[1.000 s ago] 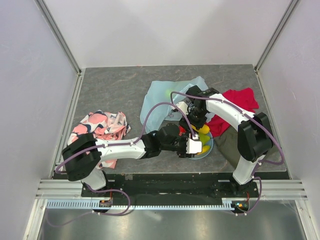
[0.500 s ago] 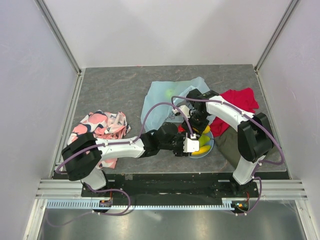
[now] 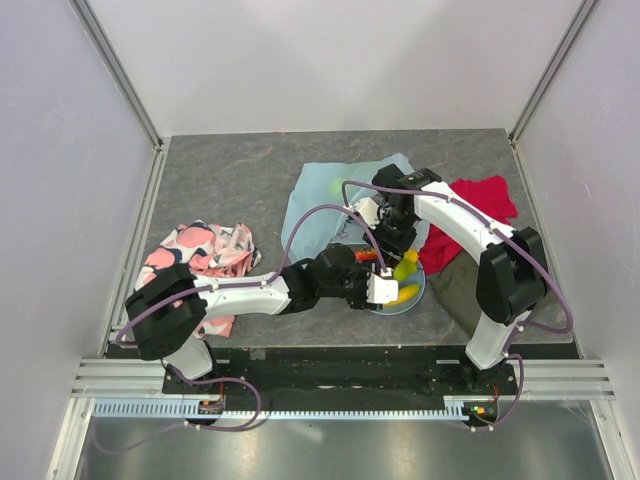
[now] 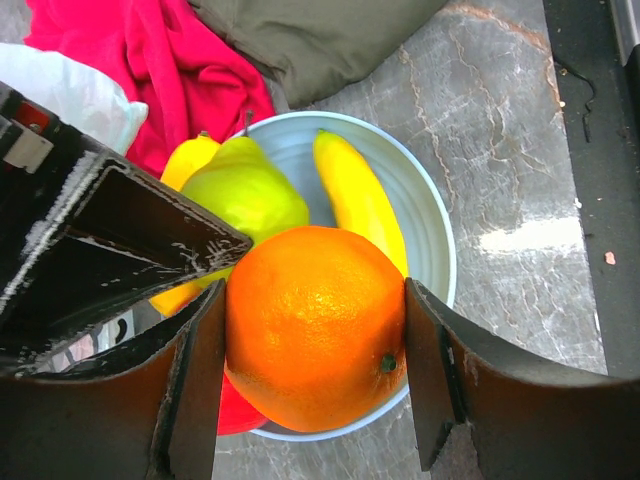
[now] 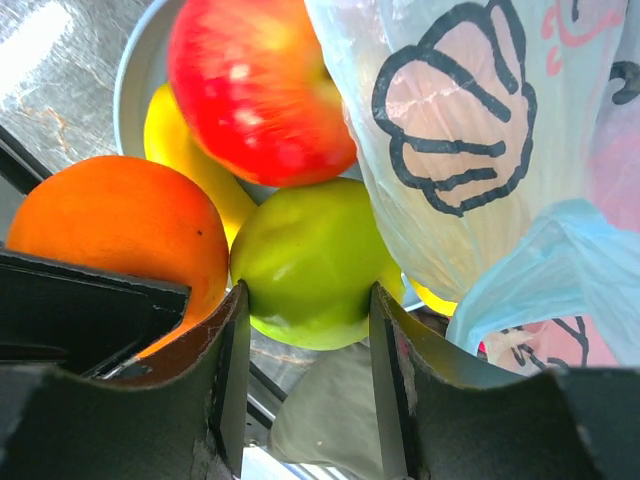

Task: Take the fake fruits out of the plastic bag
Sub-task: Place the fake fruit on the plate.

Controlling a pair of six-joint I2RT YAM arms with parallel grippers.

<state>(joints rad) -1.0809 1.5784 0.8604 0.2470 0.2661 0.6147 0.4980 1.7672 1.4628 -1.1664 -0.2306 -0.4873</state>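
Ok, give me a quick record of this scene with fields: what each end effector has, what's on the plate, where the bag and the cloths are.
left end effector: shut on orange, over the plate
right end effector: closed around green pear, next to the orange
on plate: banana, red apple
plastic bag: lying next to the plate
cloths: red cloth beside the plate; pink patterned cloth on the table's left

1. Plate (image 3: 418,292): from overhead we see only its right rim; the banana (image 3: 405,268) on it is easy to name.
2. Red apple (image 5: 260,85): blurred, cut by the top edge.
3. Plastic bag (image 5: 470,150): runs off the right edge.
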